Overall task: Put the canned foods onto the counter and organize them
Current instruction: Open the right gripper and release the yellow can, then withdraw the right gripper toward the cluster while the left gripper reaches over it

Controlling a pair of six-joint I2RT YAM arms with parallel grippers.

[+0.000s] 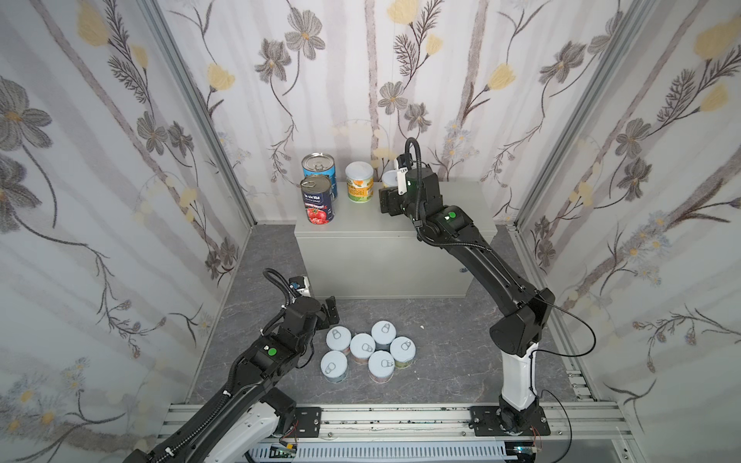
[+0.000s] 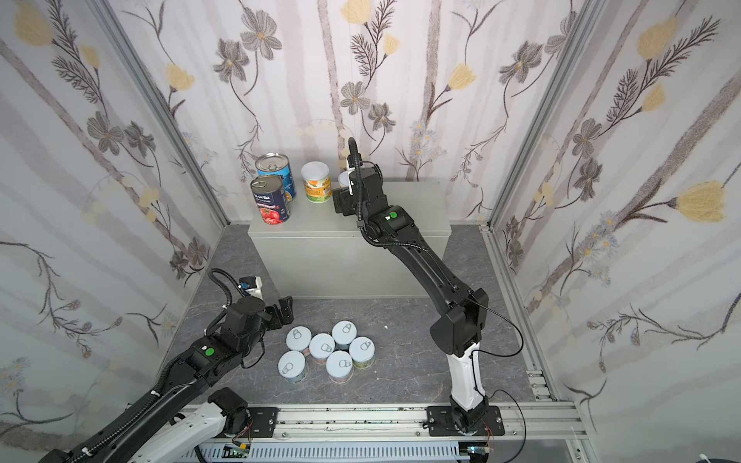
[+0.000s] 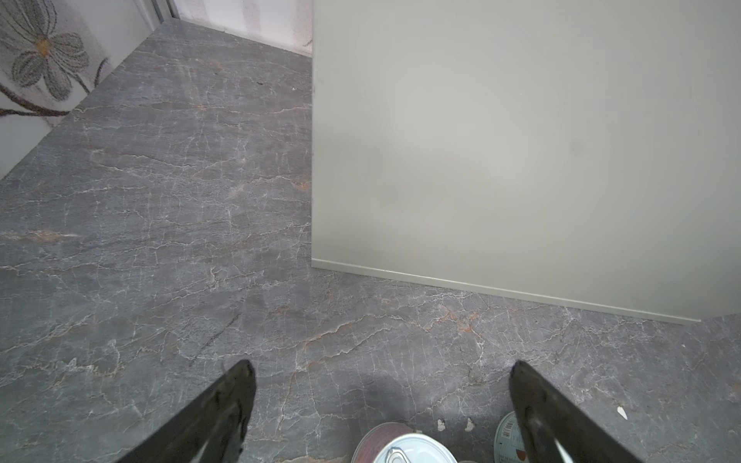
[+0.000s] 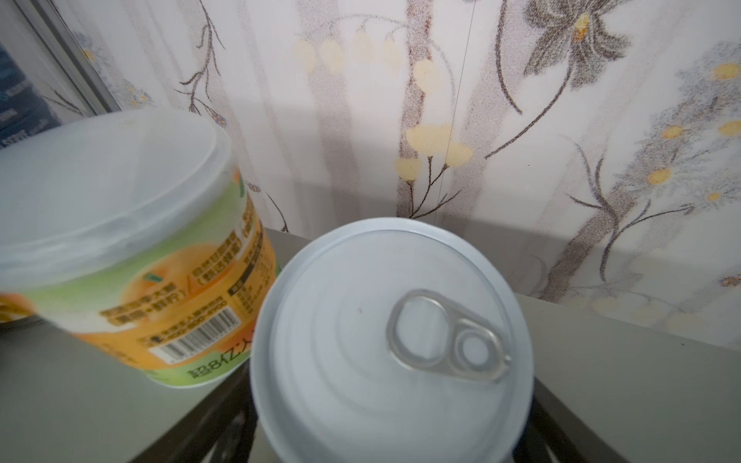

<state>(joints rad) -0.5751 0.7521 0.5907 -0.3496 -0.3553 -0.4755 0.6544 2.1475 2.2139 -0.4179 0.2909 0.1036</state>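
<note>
Peering down, we find the pale-lidded can (image 4: 385, 340) between the fingers of the right gripper (image 4: 393, 439) — clamped or loose, we cannot tell; the orange can (image 4: 180, 304) left of it bears a barcode and Chinese writing.

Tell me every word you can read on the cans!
Navy can: "la sicilia", a bit blurred, so not certain.
Orange can: "超8亿人", beside a barcode; its smaller print is blurred.
Blue can: print too small to read.
Floor cans: labels too small to read.
</note>
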